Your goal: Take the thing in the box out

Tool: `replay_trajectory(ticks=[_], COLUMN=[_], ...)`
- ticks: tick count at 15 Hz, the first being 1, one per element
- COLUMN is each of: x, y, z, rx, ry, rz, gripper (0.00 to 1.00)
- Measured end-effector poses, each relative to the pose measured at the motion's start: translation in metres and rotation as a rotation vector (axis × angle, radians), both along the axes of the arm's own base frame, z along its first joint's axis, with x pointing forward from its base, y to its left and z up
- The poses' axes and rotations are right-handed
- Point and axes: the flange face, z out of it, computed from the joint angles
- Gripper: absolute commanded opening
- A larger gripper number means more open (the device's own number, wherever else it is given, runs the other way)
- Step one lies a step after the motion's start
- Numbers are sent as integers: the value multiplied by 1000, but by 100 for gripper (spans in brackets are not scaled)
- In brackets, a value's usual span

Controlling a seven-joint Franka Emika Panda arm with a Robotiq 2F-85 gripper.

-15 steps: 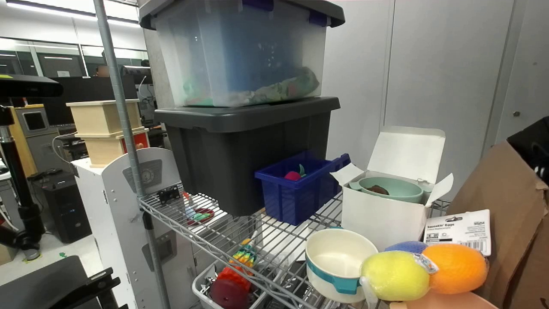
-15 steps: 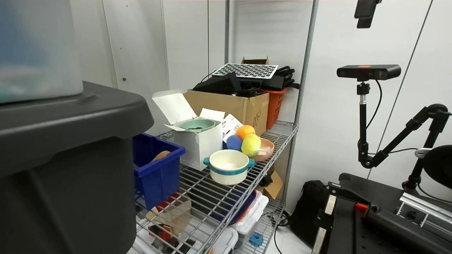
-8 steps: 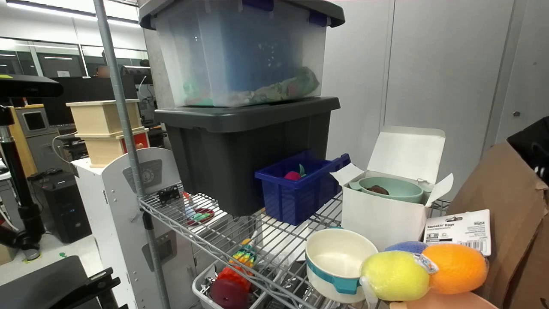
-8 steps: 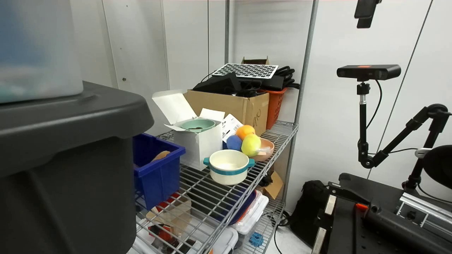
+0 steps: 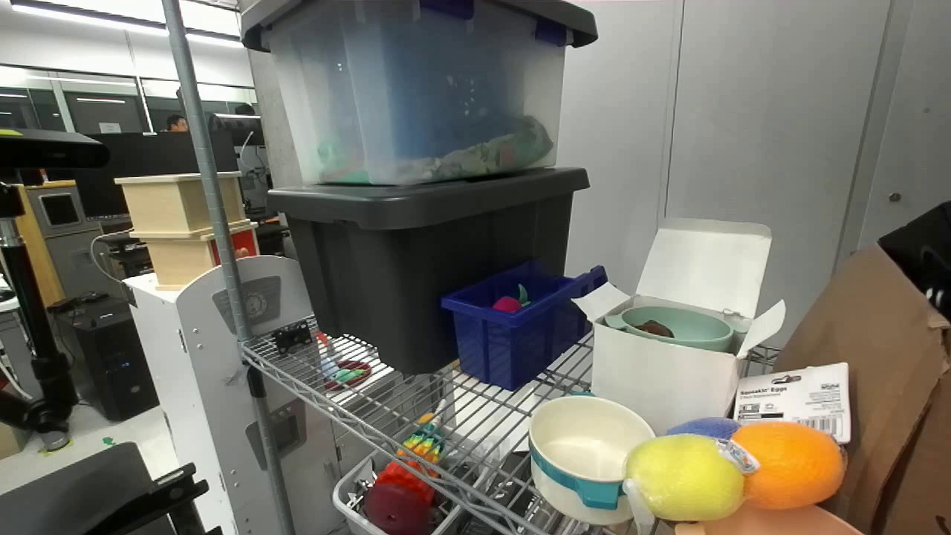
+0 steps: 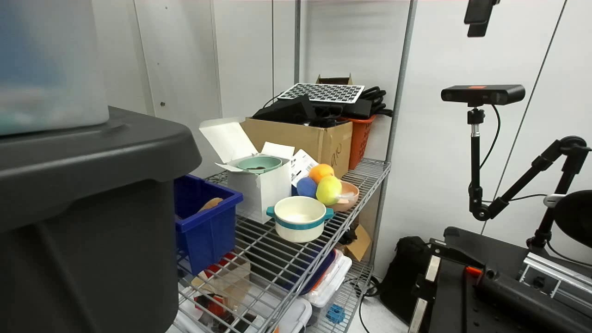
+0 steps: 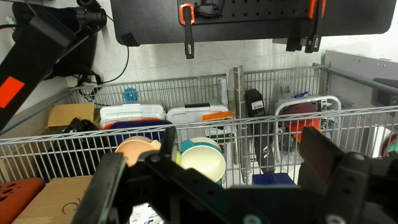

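The thing, a small dark reddish-brown lump, lies inside a pale green pot in the open white box. In an exterior view the lump shows only as a small dark spot in the pot, and the box stands on the wire shelf with its lid flap up. In the wrist view my gripper is open with its fingers wide apart and nothing between them. The box and lump do not show there; the gripper's body covers the lower part.
A cream and teal pot stands in front of the box. Yellow and orange toy eggs sit beside it. A blue bin and dark grey tote stand on the box's other side. A cardboard carton is behind.
On the shelf nothing has visibly moved. A person's head now shows more clearly in the far background of an exterior view.
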Motion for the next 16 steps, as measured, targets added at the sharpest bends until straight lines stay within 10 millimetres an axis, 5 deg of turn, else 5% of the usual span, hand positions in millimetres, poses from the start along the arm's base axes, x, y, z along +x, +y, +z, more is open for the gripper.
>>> replay_trajectory(ticks=[10, 16], x=[3, 41], y=[1, -5], z=[-5, -31], rx=[5, 9], ry=[12, 33], rz=[-17, -79], gripper=[100, 100])
